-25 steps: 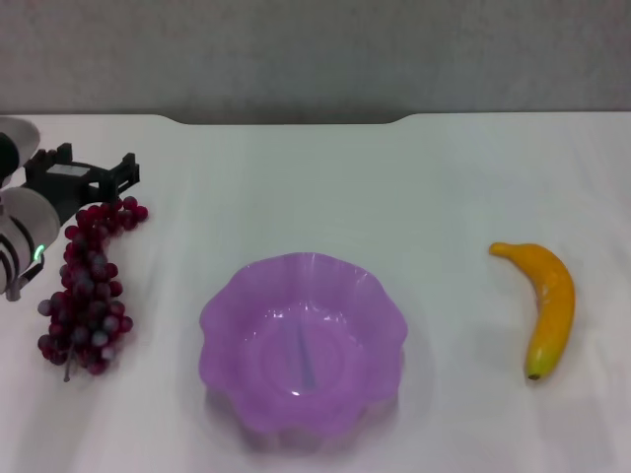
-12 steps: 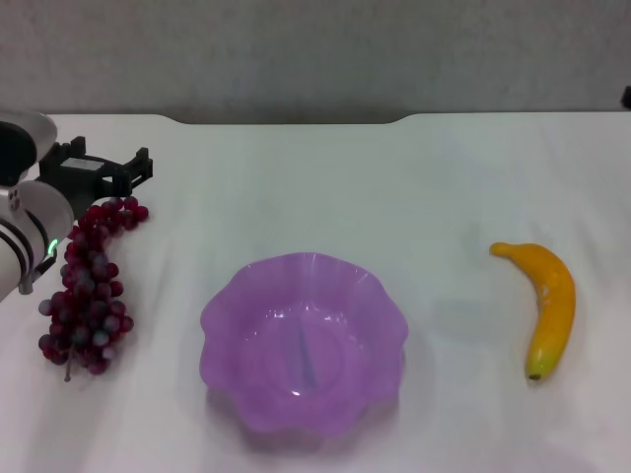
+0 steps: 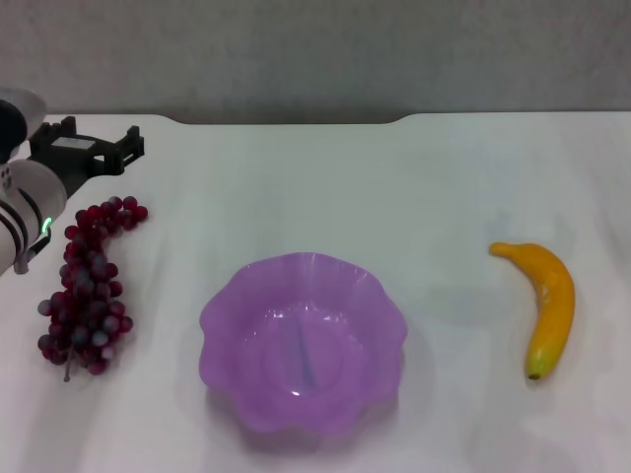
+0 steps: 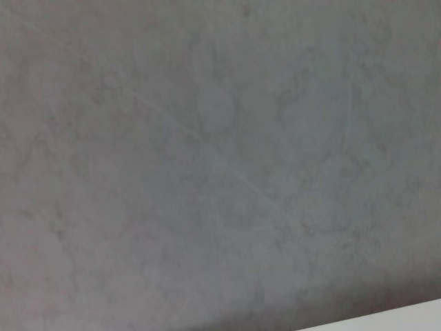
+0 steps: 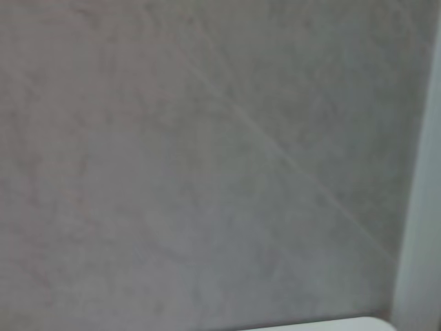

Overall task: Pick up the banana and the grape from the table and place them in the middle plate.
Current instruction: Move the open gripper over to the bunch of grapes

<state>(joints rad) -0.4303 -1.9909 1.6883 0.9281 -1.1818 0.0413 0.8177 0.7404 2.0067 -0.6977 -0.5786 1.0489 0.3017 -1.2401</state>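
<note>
The grape [image 3: 84,291], a long dark red bunch, lies on the white table [image 3: 325,187] at the left. My left gripper [image 3: 97,138] hovers just beyond the bunch's far end, open, with nothing between its fingers. The lilac middle plate [image 3: 222,305] with a wavy rim sits in the centre front and holds nothing. At the right lies the yellow-orange banana [image 3: 547,305], its dark tip toward me. My right gripper is out of view. Both wrist views show only a grey wall and a sliver of white edge.
The table's far edge has a notch [image 3: 286,120] in its middle, with a grey wall [image 3: 315,49] behind. Bare tabletop lies between the plate and each fruit.
My left gripper has drawn back from the top of the grape bunch toward the table's far left corner. Grape, banana and plate have not moved.
</note>
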